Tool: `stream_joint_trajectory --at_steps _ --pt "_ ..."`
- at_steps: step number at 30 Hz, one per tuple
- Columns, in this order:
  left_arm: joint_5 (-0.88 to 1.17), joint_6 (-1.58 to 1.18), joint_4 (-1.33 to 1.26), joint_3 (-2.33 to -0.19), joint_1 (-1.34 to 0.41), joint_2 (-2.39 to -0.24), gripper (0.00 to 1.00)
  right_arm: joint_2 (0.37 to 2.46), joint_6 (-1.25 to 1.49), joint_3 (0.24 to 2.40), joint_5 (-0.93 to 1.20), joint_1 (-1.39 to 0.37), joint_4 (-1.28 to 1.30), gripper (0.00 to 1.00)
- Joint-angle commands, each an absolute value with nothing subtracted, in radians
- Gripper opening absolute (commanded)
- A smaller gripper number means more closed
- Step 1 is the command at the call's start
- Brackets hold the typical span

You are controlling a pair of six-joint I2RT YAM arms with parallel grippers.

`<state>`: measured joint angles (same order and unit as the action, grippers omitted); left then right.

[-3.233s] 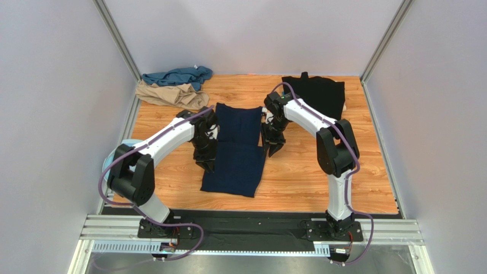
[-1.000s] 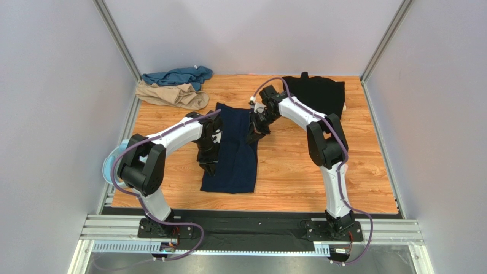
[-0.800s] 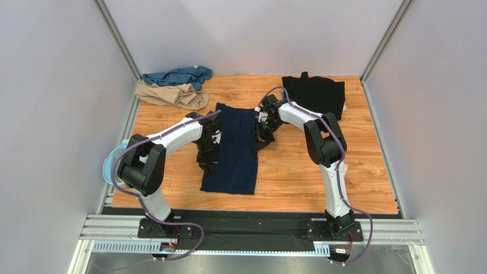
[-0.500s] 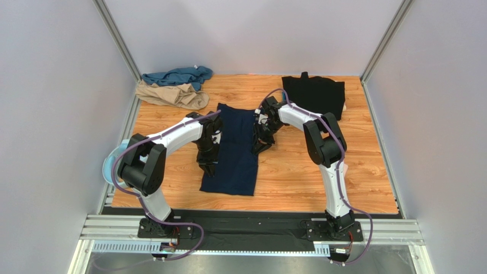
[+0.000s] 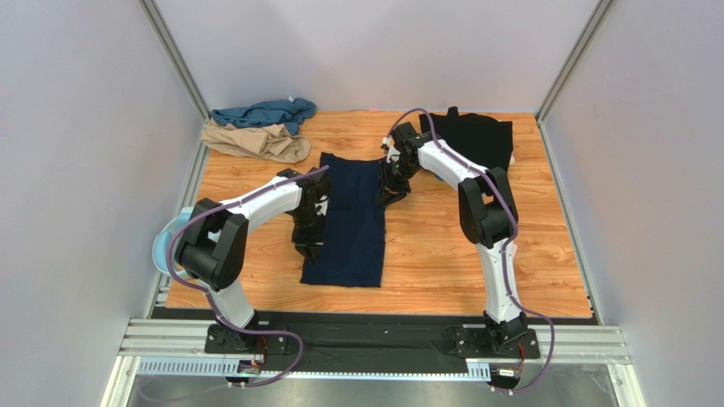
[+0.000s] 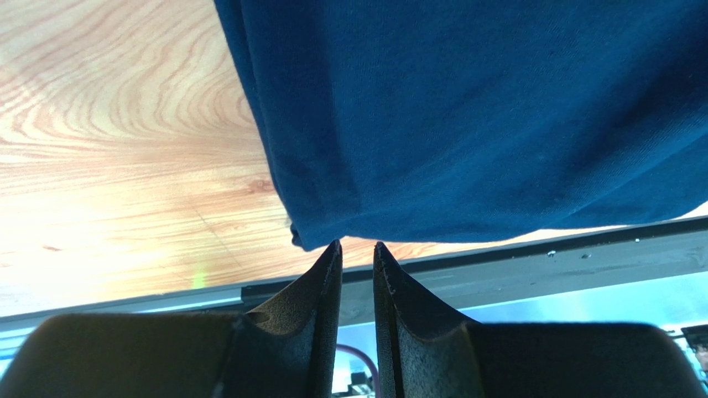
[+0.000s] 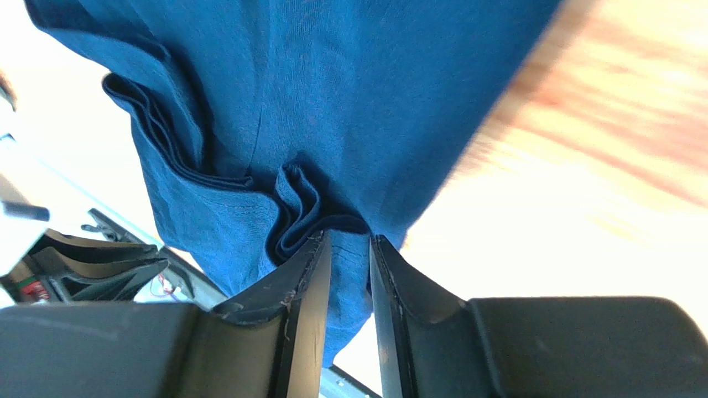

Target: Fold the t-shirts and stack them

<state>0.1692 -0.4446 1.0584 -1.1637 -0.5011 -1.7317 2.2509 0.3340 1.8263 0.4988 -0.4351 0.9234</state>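
The dark navy t-shirt (image 5: 353, 222) lies folded into a long narrow strip in the middle of the table. It also shows in the left wrist view (image 6: 465, 108) and the right wrist view (image 7: 332, 83). My left gripper (image 5: 308, 248) sits at its left edge near the front corner. In its wrist view the gripper (image 6: 357, 246) is slightly open with nothing between the tips, and the shirt's corner lies just past them. My right gripper (image 5: 387, 197) is at the shirt's right edge, partly open at a bunched fold of navy cloth. The black t-shirt (image 5: 472, 140) lies flat at the back right.
The teal t-shirt (image 5: 263, 113) and the tan t-shirt (image 5: 255, 141) lie crumpled at the back left corner. A pale blue plastic ring (image 5: 163, 242) sits by the left arm's elbow at the table's left edge. Grey walls stand on three sides of the table.
The navy shirt's right side has been folded over to the left, so it is narrower. My right gripper has shifted a little toward the back along its right edge. The left gripper has barely moved.
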Motion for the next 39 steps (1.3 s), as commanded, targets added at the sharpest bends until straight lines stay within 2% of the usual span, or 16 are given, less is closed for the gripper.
stream_joint_trajectory --at_steps 1,9,17,25,28,32,39 --pt "0.160 -0.471 0.996 -1.157 -0.515 -1.697 0.27 2.162 0.299 1.879 0.436 -0.420 0.982 0.30" --pt "0.109 -0.477 0.913 -1.241 -0.517 -1.743 0.28 2.016 0.302 1.746 0.485 -0.419 0.994 0.30" --pt "0.043 -0.407 0.953 -1.541 -0.517 -1.974 0.31 1.973 0.339 1.694 0.545 -0.434 0.999 0.31" --pt "0.037 -0.394 0.948 -1.672 -0.517 -2.163 0.31 1.977 0.390 1.648 0.575 -0.506 0.951 0.31" --pt "0.014 -0.405 0.963 -1.692 -0.515 -2.189 0.28 2.020 0.408 1.646 0.581 -0.537 0.916 0.31" --pt "-0.049 -0.410 0.988 -1.677 -0.512 -2.186 0.15 2.114 0.416 1.648 0.591 -0.561 0.920 0.26" --pt "-0.061 -0.408 0.982 -1.614 -0.480 -2.131 0.09 2.187 0.411 1.597 0.525 -0.575 0.870 0.20"
